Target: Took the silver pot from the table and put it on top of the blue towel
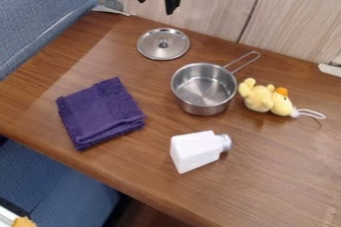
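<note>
My black gripper (156,3) hangs at the top of the camera view, above the table's far edge, open with nothing between its fingers. The silver pot (204,89) stands upright and empty on the wooden table, right of the centre, its wire handle pointing to the upper right. To its left lies the folded towel (100,113), which looks dark purple-blue, flat on the table with nothing on it. The gripper is up and to the left of the pot, well apart from it.
A silver lid (163,44) lies behind the pot. Close to the pot's right is a yellow plush duck (266,98) with a white loop. A white bottle (198,150) with a metal cap lies in front. Blue seats border the wooden table (279,171), and a panelled wall stands behind.
</note>
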`<state>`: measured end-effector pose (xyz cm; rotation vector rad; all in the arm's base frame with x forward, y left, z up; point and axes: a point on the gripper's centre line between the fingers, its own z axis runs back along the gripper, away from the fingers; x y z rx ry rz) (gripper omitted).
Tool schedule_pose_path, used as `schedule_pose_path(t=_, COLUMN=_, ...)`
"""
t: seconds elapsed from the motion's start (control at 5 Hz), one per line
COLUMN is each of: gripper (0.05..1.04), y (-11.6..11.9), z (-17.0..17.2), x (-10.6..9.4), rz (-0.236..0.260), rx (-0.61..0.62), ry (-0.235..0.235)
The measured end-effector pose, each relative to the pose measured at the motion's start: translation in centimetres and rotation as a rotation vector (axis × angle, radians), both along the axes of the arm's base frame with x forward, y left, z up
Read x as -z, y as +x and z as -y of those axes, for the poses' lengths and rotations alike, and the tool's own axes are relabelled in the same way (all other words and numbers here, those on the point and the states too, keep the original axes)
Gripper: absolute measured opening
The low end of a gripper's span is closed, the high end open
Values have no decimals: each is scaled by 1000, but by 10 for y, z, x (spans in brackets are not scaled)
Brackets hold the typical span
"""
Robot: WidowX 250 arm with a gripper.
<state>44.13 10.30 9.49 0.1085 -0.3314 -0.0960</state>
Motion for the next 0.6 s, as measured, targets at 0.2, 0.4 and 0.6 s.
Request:
schedule_pose_path(t=0.2, gripper=1000, y=-3, z=1, x=18, rz=-43, rx=-1, ry=-10)
schedule_pose_path(t=0.4, gripper=1000, y=-13, z=13, x=36, rz=-90, rx=18, ry=-26)
schedule_pose_path(t=0.6, gripper=1000, y=-23, z=31, x=45, rz=-112, rx=55, ry=-56)
